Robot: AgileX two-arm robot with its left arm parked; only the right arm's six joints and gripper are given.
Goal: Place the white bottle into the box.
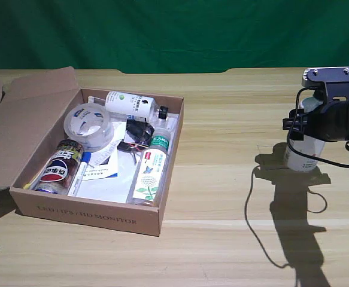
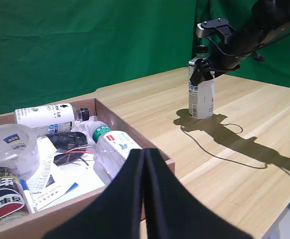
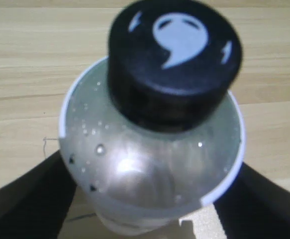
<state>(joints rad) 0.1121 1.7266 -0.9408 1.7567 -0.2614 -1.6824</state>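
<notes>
The white bottle [image 1: 300,159] stands upright on the wooden table at the exterior view's right, well apart from the box [image 1: 90,213]. My right gripper [image 1: 299,123] is around its upper body, just below the black cap [image 3: 174,59]. In the right wrist view the bottle [image 3: 154,169] fills the space between my dark fingers [image 3: 30,199], which press against both its sides. The left wrist view shows the bottle [image 2: 201,99] resting on the table with the gripper [image 2: 205,69] closed on its shoulder. The brown cardboard box [image 2: 131,127] lies open at the exterior view's left.
The box holds a smaller white bottle [image 1: 129,103], a tape roll [image 1: 88,124], a clear green-capped bottle [image 1: 150,170], a can [image 1: 60,167], a pen and papers. A black cable [image 1: 250,197] hangs from my arm. The parked left gripper [image 2: 145,199] sits near the box.
</notes>
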